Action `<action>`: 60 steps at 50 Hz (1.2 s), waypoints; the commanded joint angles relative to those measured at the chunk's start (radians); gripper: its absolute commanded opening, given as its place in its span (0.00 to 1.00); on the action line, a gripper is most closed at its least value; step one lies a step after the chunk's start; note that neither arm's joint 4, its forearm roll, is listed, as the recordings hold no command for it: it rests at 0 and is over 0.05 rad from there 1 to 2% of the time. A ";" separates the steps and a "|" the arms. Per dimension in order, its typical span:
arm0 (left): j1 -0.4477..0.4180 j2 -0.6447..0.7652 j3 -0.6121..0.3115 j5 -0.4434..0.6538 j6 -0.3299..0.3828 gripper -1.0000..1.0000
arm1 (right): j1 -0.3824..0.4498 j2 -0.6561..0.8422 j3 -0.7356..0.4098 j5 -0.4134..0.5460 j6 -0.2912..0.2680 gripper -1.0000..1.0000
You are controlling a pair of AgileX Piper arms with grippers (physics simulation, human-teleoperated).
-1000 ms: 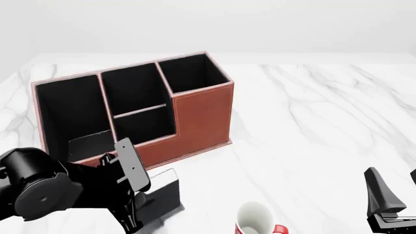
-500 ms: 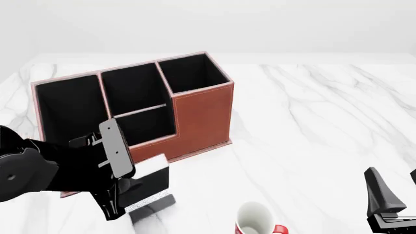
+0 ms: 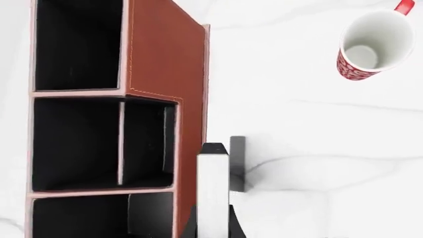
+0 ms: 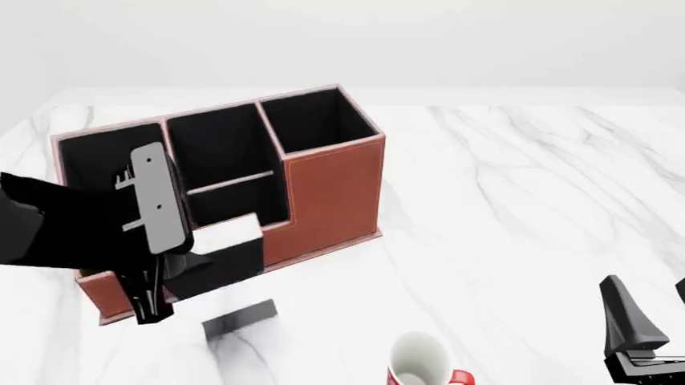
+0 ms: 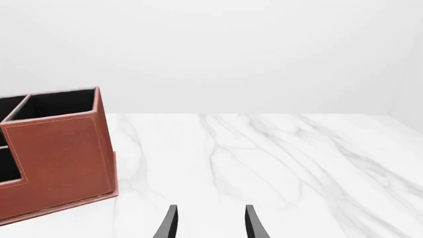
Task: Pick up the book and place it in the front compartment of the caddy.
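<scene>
We hold the book (image 4: 220, 261) clamped in the left gripper (image 3: 213, 218), lifted clear of the table (image 4: 514, 200) and hanging just outside the caddy (image 4: 332, 188) at its low front wall, page edges up; in the left wrist view the book (image 3: 213, 188) sits beside the outer face of the caddy (image 3: 165, 54), not yet over any cell. The risk we see is the book's lower edge catching the front wall as we carry it across; it may not be high enough to clear the rim, and a knock could twist it in the grip or shove the caddy; a release too soon would drop it on the table. The front compartment (image 4: 241, 208) is narrow, so a tilted book could jam on the divider. The mug (image 4: 419, 362) stands near, on the table toward our side, out of the path; the right gripper (image 5: 209, 223) rests well apart, fingers spread and holding nothing.
</scene>
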 commanded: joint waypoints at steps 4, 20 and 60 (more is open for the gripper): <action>0.025 0.032 -0.151 0.076 0.072 0.00 | 0.000 -0.003 0.000 0.003 0.000 1.00; 0.066 0.103 -0.326 0.144 0.123 0.00 | 0.000 -0.003 0.000 0.003 0.000 1.00; 0.155 0.226 -0.443 0.061 0.198 0.00 | 0.000 -0.003 0.000 0.003 0.001 1.00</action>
